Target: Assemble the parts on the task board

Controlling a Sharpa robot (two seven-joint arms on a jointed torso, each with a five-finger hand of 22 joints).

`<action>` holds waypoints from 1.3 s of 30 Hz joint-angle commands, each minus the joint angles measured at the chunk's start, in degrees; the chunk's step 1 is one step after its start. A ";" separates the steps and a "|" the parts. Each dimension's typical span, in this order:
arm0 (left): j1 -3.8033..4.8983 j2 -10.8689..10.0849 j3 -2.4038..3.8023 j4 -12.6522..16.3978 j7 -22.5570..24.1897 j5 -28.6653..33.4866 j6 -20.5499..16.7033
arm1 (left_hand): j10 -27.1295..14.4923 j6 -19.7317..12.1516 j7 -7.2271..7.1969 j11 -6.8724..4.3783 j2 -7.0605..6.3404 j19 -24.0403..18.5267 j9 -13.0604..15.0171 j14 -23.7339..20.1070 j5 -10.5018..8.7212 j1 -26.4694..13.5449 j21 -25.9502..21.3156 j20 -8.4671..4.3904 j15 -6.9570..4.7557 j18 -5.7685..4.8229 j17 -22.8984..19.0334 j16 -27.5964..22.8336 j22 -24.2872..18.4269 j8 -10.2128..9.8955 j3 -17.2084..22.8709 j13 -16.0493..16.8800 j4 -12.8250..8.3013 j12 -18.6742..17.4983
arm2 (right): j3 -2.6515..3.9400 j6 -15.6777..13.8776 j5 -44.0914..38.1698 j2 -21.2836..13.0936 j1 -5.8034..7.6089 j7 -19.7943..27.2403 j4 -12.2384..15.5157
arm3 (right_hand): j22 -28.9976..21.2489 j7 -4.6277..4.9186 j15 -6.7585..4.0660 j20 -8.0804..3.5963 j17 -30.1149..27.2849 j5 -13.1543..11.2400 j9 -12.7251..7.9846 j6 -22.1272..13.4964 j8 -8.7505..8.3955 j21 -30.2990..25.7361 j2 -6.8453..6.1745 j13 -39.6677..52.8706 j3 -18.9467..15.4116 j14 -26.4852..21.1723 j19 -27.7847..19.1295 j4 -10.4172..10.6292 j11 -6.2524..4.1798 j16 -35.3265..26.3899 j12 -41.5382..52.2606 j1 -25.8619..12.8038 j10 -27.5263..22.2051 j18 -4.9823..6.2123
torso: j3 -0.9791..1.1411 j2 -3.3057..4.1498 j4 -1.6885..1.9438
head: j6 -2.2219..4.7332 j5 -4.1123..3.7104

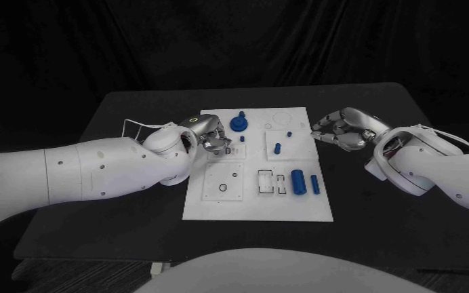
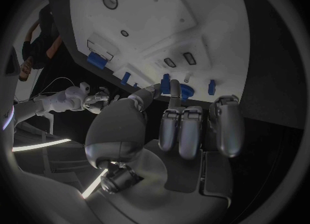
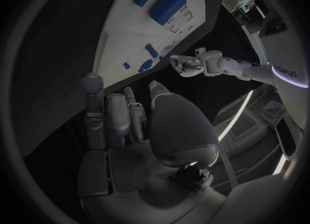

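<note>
Head view, board: the flat white rectangular task board (image 1: 259,201) is lying in the middle of the black table (image 1: 117,113), long side running away from the robot.
Head view, parts: a round blue knob-shaped part (image 1: 239,123) is standing near the board's far left corner; a small blue peg (image 1: 278,148) is standing on a raised square plate on the board's right half; a thick blue cylinder (image 1: 298,182) and a thinner blue cylinder (image 1: 314,184) are lying side by side near the right edge, just beside two rectangular slots (image 1: 266,181).
Head view, left hand: the silver left hand (image 1: 208,137) is hovering over the board's left side, fingers curling inward next to the knob; whether they are gripping anything cannot be told here.
Head view, right hand: the silver right hand (image 1: 340,130) is hanging at the board's right edge, fingers curling in, nothing visible in them.
Left wrist view: the left hand (image 2: 187,125) is showing folded fingers with nothing between them; its fingertips (image 2: 169,87) are clear of the blue knob (image 2: 184,90).
Right wrist view: the right hand (image 3: 129,120) is keeping its fingers folded and empty beside the board (image 3: 123,32); the two cylinders (image 3: 165,5) are lying well apart from it.
</note>
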 commanded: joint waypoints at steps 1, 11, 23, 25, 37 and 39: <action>-0.47 0.58 0.04 -0.34 1.16 1.32 0.29 | 5.96 -0.12 -0.33 -0.49 0.29 0.31 0.13 5.95 0.50 0.19 -0.14 -0.24 -0.41 -0.92 15.09 0.38 11.06 0.14 -0.24 14.95 0.64 0.20 | 0.02 -0.93 -0.04 0.19 -0.27 0.23 -0.17 | 2.44 0.04 0.28 0.31 -0.07 0.24 -0.08 0.30 -0.40 -0.15 0.17 4.39 0.18 0.08 0.20 -0.26 0.00 -0.20 -0.31 0.60 -0.32 0.84 | 0.10 -0.09 0.07 | -0.01 -0.14; -1.03 1.32 0.04 -1.22 1.29 1.63 1.26 | 5.96 -0.04 -0.34 -0.50 0.32 0.29 0.18 5.95 0.69 0.24 -0.19 -0.26 -0.43 -0.91 15.09 0.38 11.05 0.14 -0.53 14.95 0.91 0.20 | 0.02 -0.72 -0.04 0.28 -0.50 0.12 -0.36 | 2.43 0.04 0.28 0.31 -0.05 0.32 -0.08 0.31 -0.40 -0.20 0.17 4.38 0.19 0.09 0.19 -0.26 0.01 -0.18 -0.31 0.62 -0.33 0.85 | 0.18 -0.08 0.07 | -0.01 -0.33; -1.18 1.88 0.04 -2.12 1.80 1.68 2.50 | 5.82 -0.02 -0.33 -0.50 0.40 0.21 0.22 5.95 0.73 0.25 -0.37 -0.27 -0.44 -0.88 15.09 0.38 10.99 0.11 -0.85 14.80 1.25 0.06 | 0.02 -0.51 -0.04 0.44 -0.55 0.01 -0.56 | 2.42 0.04 0.29 0.31 -0.06 0.49 -0.10 0.33 -0.40 -0.29 0.20 4.42 0.24 0.09 0.19 -0.27 0.04 -0.18 -0.28 0.69 -0.29 0.86 | 0.01 -0.06 -0.06 | -0.01 -0.25; -1.19 1.96 0.04 -2.25 1.86 1.68 2.66 | 5.77 -0.04 -0.32 -0.50 0.42 0.17 0.22 5.95 0.68 0.25 -0.44 -0.28 -0.43 -0.86 15.09 0.38 10.97 0.08 -0.98 14.75 1.39 0.02 | 0.02 -0.48 -0.04 0.45 -0.55 -0.01 -0.59 | 2.42 0.04 0.29 0.31 -0.06 0.49 -0.10 0.33 -0.40 -0.29 0.20 4.42 0.24 0.09 0.19 -0.27 0.04 -0.18 -0.28 0.69 -0.29 0.86 | 0.00 -0.07 -0.08 | -0.01 -0.22; -1.33 2.65 0.04 -3.61 2.40 1.68 3.10 | 5.57 -0.13 -0.31 -0.48 0.52 0.10 0.24 5.95 0.20 0.36 -0.61 -0.28 -0.42 -0.83 15.09 0.38 10.92 -0.07 -1.54 14.53 1.92 -0.18 | 0.02 -0.28 -0.04 0.48 -0.58 -0.07 -0.66 | 2.43 0.05 0.30 0.31 -0.03 0.62 -0.12 0.35 -0.41 -0.29 0.22 4.37 0.29 0.11 0.21 -0.30 0.07 -0.14 -0.31 0.77 -0.34 0.85 | 0.01 -0.04 0.01 | -0.01 -0.35; -1.35 2.73 0.04 -3.78 2.43 1.68 3.08 | 5.57 -0.13 -0.31 -0.48 0.52 0.10 0.24 5.95 0.20 0.36 -0.61 -0.28 -0.42 -0.83 15.09 0.38 10.92 -0.07 -1.54 14.53 1.92 -0.18 | 0.02 -0.25 -0.04 0.47 -0.59 -0.08 -0.67 | 2.43 0.05 0.30 0.31 -0.03 0.62 -0.12 0.35 -0.41 -0.29 0.22 4.37 0.29 0.11 0.21 -0.30 0.07 -0.14 -0.31 0.77 -0.34 0.85 | 0.00 -0.04 -0.01 | -0.01 -0.35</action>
